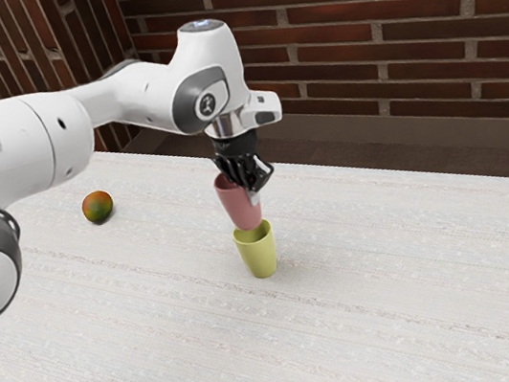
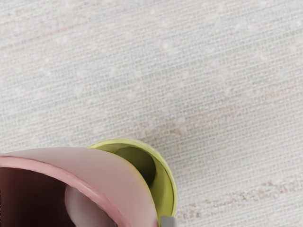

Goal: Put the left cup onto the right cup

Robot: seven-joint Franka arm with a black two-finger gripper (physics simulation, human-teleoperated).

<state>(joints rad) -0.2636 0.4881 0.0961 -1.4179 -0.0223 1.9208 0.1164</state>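
A pink cup [image 1: 236,205] hangs tilted from my gripper [image 1: 246,181], whose black fingers are shut on its rim. Its base dips into the mouth of a yellow-green cup [image 1: 257,250] that stands upright on the pale table [image 1: 398,304] in the exterior view. Under the hand in the wrist view, the pink cup [image 2: 94,182] looms large and covers part of the yellow-green cup [image 2: 163,177], whose rim and inside show beside it.
A small red-and-green fruit [image 1: 97,207] lies on the table toward the exterior view's left, well away from the cups. A brick wall [image 1: 380,6] runs behind the table's far edge.
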